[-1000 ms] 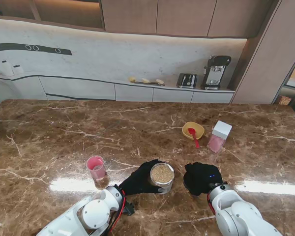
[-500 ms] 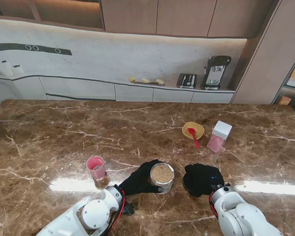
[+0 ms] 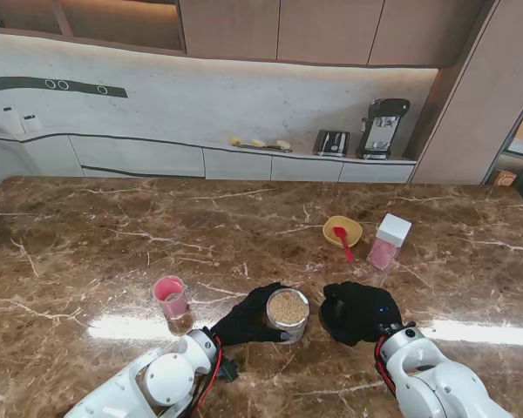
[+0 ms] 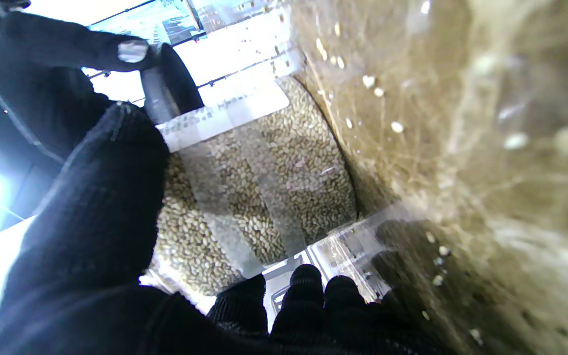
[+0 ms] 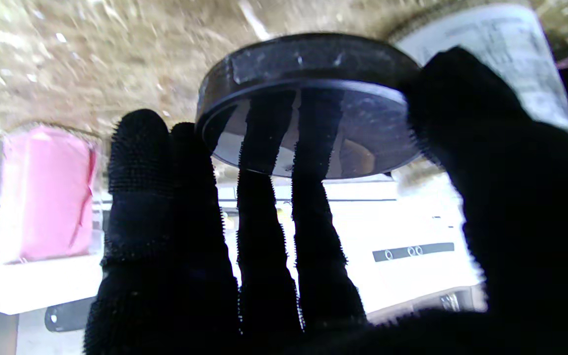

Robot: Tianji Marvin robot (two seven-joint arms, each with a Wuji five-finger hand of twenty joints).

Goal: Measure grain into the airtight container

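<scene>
A clear jar of grain [image 3: 288,312] stands upright and uncovered near the table's front edge. My left hand [image 3: 244,319] is cupped open around its side; in the left wrist view the thumb [image 4: 101,197] and fingertips [image 4: 308,286] wrap the jar [image 4: 264,182]. Just right of the jar, my right hand [image 3: 357,312] is shut on a round black lid [image 5: 308,98], pinched between thumb and fingers close over the tabletop. The hand hides the lid in the stand view. The jar's white label [image 5: 501,59] shows beside the lid.
A small glass with a pink top [image 3: 171,300] stands left of my left hand. Farther from me on the right are a yellow bowl [image 3: 343,229] holding a red spoon [image 3: 342,240] and a white-lidded box with pink contents [image 3: 389,241]. The marble table [image 3: 113,235] stretches wide.
My right hand with the lid has crept slightly left, toward the grain jar. The left hand and the jar have stayed put.
</scene>
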